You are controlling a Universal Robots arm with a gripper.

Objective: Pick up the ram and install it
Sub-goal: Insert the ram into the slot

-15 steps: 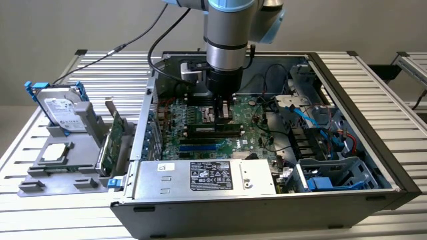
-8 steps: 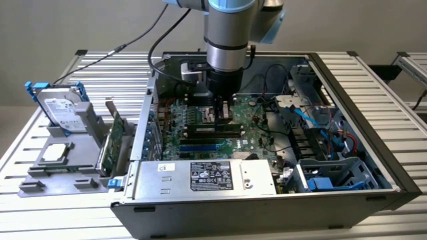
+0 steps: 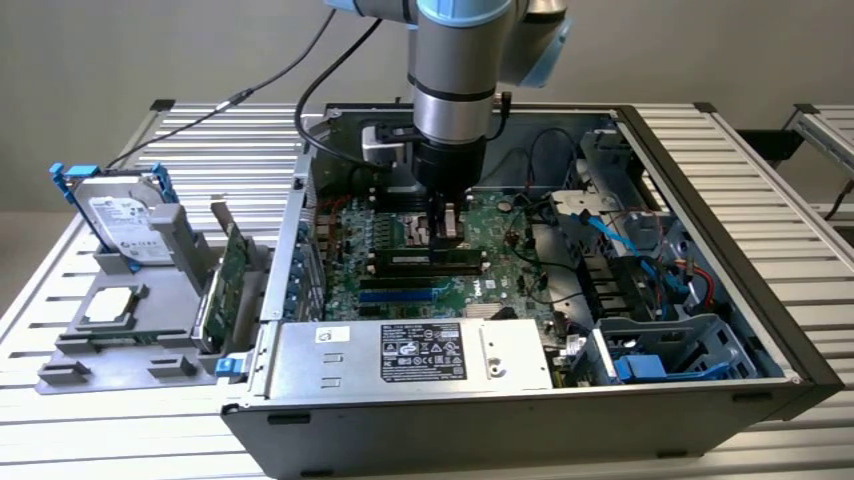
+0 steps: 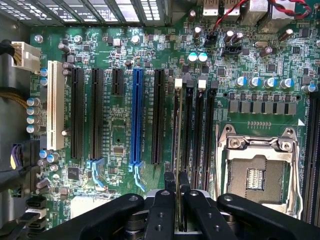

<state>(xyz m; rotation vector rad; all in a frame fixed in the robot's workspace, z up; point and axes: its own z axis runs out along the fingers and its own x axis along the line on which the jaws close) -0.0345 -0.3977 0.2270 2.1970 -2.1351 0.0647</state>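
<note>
**tinker_joe:** so where's the ram (image 4: 177, 145) at right now?

**boardnerd:** It's in the pincer (image 4: 177, 182), which is starting to open, with one of the fingers (image 4: 167, 205) on each face of the stick. From the wrist camera you see it edge-on, just a thin line running along the memory slots (image 4: 200, 135). It's lined up with the slot closest to the black expansion slots. Can't tell if it's properly seated or just sitting on top of the slot, tbh.

**tinker_joe:** and the arm?

**boardnerd:** The arm (image 3: 454, 80) comes straight down into the open computer case (image 3: 707, 190), over the middle of the motherboard (image 3: 347, 270). The processor socket (image 4: 257, 172) sits just beside the memory slots on one side. The long blue slot (image 4: 136, 115) is on the other side, with one black slot between it and them.

**tinker_joe:** anything else lying around?

**boardnerd:** The power supply (image 3: 414, 352) runs along the near edge of the case. Out on the bench (image 3: 200, 140), at the exterior view's left, there's a grey tray (image 3: 80, 365). A hard drive (image 3: 120, 215) stands up in it in blue rails. A green expansion card (image 3: 230, 275) is upright too, just beside the case wall.
</note>
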